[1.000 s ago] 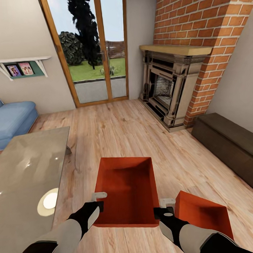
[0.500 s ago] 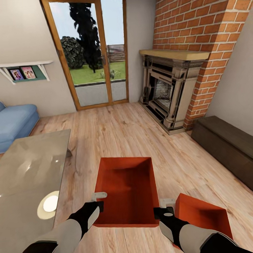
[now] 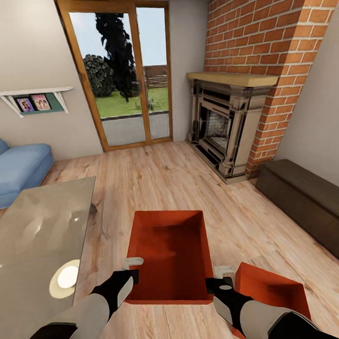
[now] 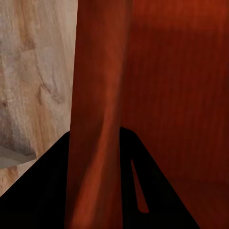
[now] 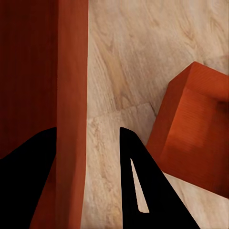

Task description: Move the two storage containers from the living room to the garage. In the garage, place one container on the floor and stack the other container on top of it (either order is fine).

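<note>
While both of your arms reach forward and low from the bottom of the head view, each one has its jaws around a long side wall of the same orange-red bin (image 3: 169, 254). Your left gripper (image 3: 129, 269) sits at the bin's left wall near the close corner, and your right gripper (image 3: 220, 278) sits at the right wall near the opposite close corner. In the left wrist view, the jaws are closed on the thin wall (image 4: 98, 119), one dark finger on each face, with the ribbed inside of the bin beyond. In the right wrist view, the right jaws straddle the other wall (image 5: 71, 109) with a gap before the outer finger, with plank floor (image 5: 138, 57) visible outside it.

The held bin is level, open side up, with its long axis pointing away from you. The second bin (image 3: 273, 291) lies just beside your right forearm, on the wood floor (image 3: 160, 180), tilted toward you; it is close to the held bin's right near corner, and you cannot tell whether they touch.

To your left, the glass bench (image 3: 38, 231) edge runs near the held bin's left wall. A dark low cabinet (image 3: 310, 202) stands well apart on the right. Open plank floor extends ahead to the glass doors (image 3: 125, 77) and the brick fireplace (image 3: 231, 121). A blue sofa (image 3: 15, 167) stands far left.
</note>
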### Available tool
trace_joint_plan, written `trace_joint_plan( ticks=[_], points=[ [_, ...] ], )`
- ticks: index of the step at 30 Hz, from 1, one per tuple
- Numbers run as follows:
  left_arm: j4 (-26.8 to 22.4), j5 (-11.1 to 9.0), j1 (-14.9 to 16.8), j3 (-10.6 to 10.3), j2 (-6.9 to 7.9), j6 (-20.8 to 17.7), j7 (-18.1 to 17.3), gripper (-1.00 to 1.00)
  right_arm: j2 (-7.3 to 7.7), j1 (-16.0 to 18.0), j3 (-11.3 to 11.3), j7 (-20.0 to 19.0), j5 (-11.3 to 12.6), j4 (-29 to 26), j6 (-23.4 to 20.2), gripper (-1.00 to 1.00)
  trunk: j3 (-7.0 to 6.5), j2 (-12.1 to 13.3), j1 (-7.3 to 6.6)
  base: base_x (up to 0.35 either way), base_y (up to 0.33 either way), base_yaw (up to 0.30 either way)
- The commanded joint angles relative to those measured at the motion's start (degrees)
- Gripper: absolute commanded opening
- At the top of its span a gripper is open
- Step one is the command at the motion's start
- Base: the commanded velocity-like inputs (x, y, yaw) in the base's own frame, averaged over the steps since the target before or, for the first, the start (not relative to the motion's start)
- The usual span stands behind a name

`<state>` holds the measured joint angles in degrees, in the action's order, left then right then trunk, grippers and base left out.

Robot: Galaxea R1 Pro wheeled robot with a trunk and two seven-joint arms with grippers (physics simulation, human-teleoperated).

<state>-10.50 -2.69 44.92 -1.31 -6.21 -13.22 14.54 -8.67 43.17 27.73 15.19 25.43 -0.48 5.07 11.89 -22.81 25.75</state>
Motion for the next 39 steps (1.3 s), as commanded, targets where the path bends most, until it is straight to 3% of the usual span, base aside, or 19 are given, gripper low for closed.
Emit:
trace_joint_plan(
  ticks=[1, 14, 39],
  points=[
    [0.05, 0.41, -0.01, 0.69, -0.04, -0.49, 1.02, -1.0, -0.03, 0.08, 0.27, 0.27, 0.32, -1.19, 0.38, -1.0, 0.02, -0.11, 0.03, 0.0, 0.0, 0.0],
    [0.04, 0.5, -0.01, 0.69, -0.03, -0.49, 1.02, -1.0, 0.07, 0.08, 0.29, 0.25, 0.32, -1.19, 0.32, -1.0, -1.06, -0.11, 0.03, 0.0, 0.0, 0.0],
    [0.04, 0.58, -0.01, 0.69, -0.03, -0.42, 1.09, -1.0, 0.22, 0.08, 0.25, 0.2, 0.4, -1.19, -0.09, -1.0, -1.14, -0.11, 0.03, 0.0, 0.0, 0.0]
  ],
)
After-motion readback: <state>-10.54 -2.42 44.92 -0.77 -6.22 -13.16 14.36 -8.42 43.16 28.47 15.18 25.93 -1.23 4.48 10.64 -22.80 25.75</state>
